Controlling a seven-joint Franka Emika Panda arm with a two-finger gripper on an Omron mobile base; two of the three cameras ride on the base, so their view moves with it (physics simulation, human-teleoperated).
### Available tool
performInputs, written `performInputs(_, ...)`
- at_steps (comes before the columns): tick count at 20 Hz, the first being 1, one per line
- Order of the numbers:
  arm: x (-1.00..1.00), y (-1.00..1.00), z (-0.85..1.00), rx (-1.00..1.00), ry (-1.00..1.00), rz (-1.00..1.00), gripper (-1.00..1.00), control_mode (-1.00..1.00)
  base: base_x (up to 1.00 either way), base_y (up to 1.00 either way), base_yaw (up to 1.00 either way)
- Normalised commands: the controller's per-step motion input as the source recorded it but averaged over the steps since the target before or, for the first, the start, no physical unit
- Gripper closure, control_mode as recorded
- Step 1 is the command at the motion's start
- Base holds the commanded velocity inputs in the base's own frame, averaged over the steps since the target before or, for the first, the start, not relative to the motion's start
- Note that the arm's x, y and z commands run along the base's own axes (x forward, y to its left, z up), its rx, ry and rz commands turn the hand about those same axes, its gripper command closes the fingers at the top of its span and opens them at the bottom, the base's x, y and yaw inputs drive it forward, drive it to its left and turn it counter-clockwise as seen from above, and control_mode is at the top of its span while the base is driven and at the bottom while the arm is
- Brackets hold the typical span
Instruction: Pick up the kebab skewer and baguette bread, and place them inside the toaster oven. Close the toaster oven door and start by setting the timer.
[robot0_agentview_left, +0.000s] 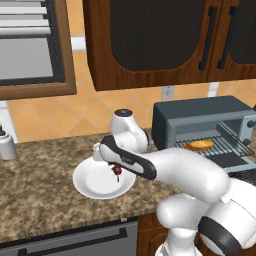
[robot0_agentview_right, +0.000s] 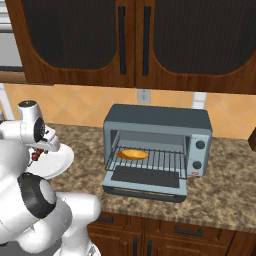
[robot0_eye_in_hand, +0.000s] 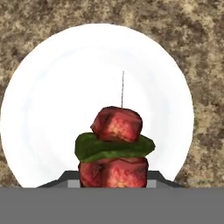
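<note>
My gripper (robot0_agentview_left: 115, 166) is shut on the kebab skewer (robot0_eye_in_hand: 114, 144) and holds it just above the white plate (robot0_eye_in_hand: 48, 109). Red-brown meat chunks and a green slice sit on the thin stick, which points away from the hand. From the left base view the skewer (robot0_agentview_left: 117, 171) hangs over the plate (robot0_agentview_left: 95, 186). The baguette bread (robot0_agentview_left: 199, 145) lies on the wire rack inside the toaster oven (robot0_agentview_left: 200, 116), to the right of the plate. The toaster oven door (robot0_agentview_right: 145, 181) is dropped open and flat. The baguette (robot0_agentview_right: 132, 154) and the oven (robot0_agentview_right: 157, 120) are also in the right base view.
Two knobs (robot0_agentview_right: 200, 145) sit on the oven's light right panel. A small white container (robot0_agentview_left: 7, 146) stands at the counter's far left. Dark wooden cabinets (robot0_agentview_left: 150, 40) hang above the oven. A wall outlet (robot0_agentview_left: 168, 92) is behind it.
</note>
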Motion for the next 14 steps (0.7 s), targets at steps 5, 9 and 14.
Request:
performInputs(5,-0.41,-0.71,0.32,0.11,0.0,-0.42,1.0,-1.0,0.0,0.0,0.0)
performInputs(9,-0.22,-0.69,0.66,0.14,0.0,-0.53,1.0,-1.0,0.0,0.0,0.0)
performInputs(14,-0.16,-0.85,0.77,0.14,0.0,-0.51,1.0,-1.0,0.0,0.0,0.0)
